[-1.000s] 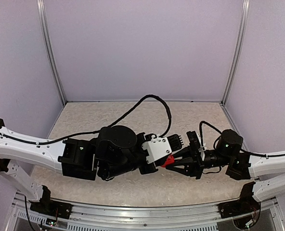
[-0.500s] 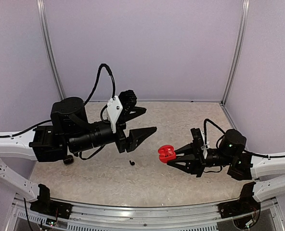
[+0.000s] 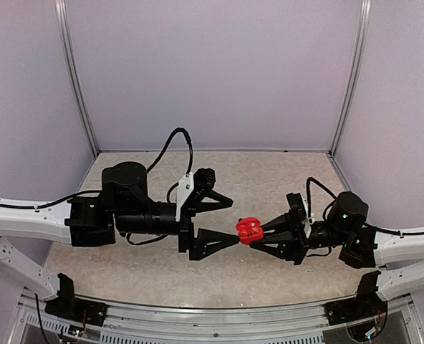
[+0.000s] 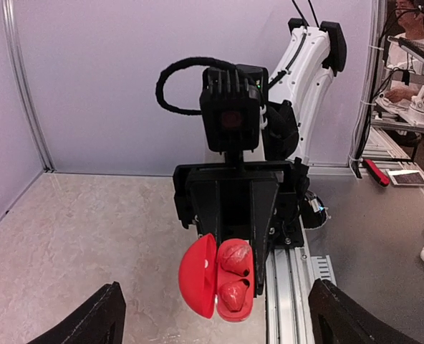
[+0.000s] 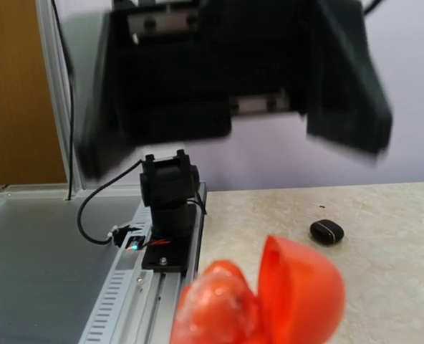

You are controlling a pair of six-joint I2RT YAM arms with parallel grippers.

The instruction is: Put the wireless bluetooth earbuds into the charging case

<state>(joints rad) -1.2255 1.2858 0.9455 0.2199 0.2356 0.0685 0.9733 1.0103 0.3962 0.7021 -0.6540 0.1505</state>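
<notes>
My right gripper [image 3: 261, 231] is shut on a red charging case [image 3: 249, 230] and holds it above the table with the lid open. In the left wrist view the case [image 4: 199, 278] shows two red earbuds [image 4: 235, 256] seated in its wells. It fills the bottom of the right wrist view [image 5: 298, 294], blurred. My left gripper [image 3: 228, 219] is open and empty. It faces the case, with its lower fingertip [image 3: 230, 240] just left of the case. No black earbuds are in view.
A closed black case [image 5: 326, 231] lies on the table beyond the red one. The left arm's base [image 5: 167, 193] and the metal rail [image 4: 292, 287] run along the near edge. Lilac walls close in the back and sides.
The left arm pulled up and back to the left from the case, then swung back. Its open gripper now points at the case. The right gripper has held the case nearly still.
</notes>
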